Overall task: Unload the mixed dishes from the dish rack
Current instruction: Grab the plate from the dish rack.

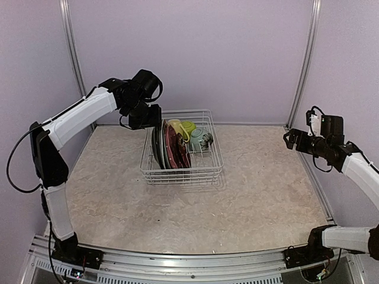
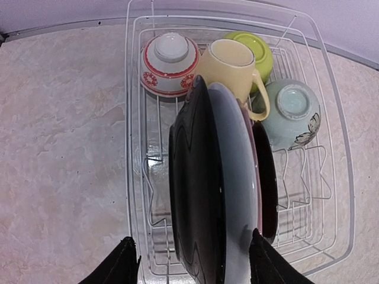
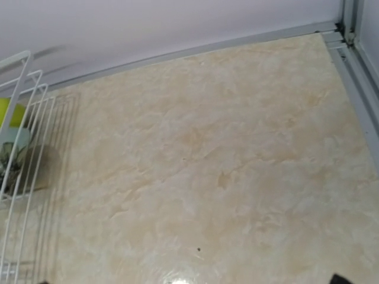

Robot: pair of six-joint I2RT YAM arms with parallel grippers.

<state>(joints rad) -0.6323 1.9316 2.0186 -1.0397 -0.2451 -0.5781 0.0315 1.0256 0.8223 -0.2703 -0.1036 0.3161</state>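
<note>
The white wire dish rack (image 1: 183, 176) stands mid-table. Several plates stand upright in its left half: a dark plate (image 2: 195, 189), a pale grey one (image 2: 237, 177) and a dark red one (image 2: 267, 171). At its far end are a red-patterned bowl (image 2: 170, 62), a pale yellow mug (image 2: 231, 65), a lime green bowl (image 2: 260, 50) and a pale green bowl (image 2: 293, 112). My left gripper (image 2: 194, 266) is open above the plates, with one finger left of the stack and the other over it, and holding nothing. My right gripper (image 1: 290, 139) is open and empty, far right of the rack.
The rack's right edge (image 3: 23, 148) shows at the left of the right wrist view, with bare marbled tabletop (image 3: 225, 177) beyond it. Purple walls close the back and sides. A metal rail (image 3: 355, 65) runs along the table's right edge.
</note>
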